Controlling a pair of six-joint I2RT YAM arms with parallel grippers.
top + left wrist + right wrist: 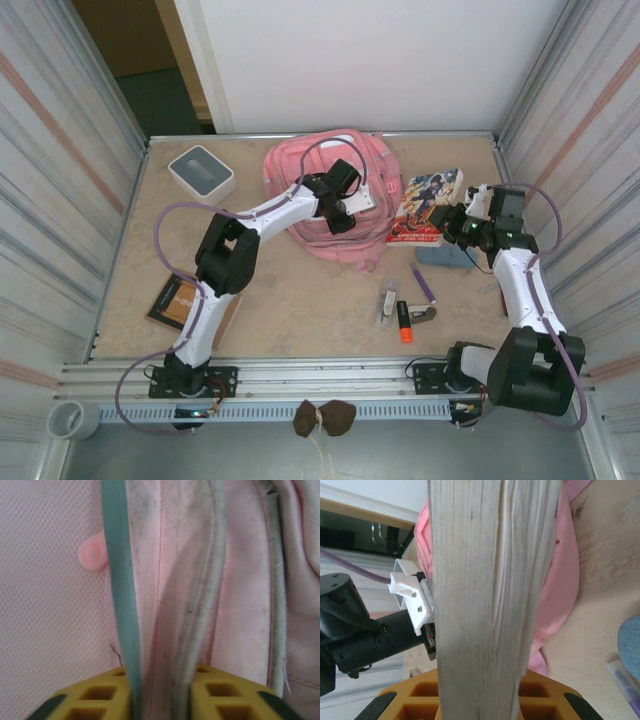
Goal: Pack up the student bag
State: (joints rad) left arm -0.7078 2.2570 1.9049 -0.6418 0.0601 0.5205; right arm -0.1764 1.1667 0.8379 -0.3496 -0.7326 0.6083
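The left pincer is clamped on a fold of the large pink fabric backpack, teal trim and pale piping running between its yellow fingers. The right pincer is closed on the page edge of a thick paperback with a comic-style cover.

The sand-coloured bench carries everything. The backpack lies at twelve o'clock, close to the far edge. The paperback is held at two o'clock, just beside the bag's right flank.

A grey-and-white square box sits at ten o'clock, a flat brown notebook at eight and a blue-grey cloth item at three. A purple pen and an orange marker lie at five o'clock, well apart from the bag.

The step in hand appears to be holding the bag's edge so the book can go in. The next move likely calls for the left arm to raise the pinched fold and widen the gap. The right arm would then steer the paperback in without snagging fabric.
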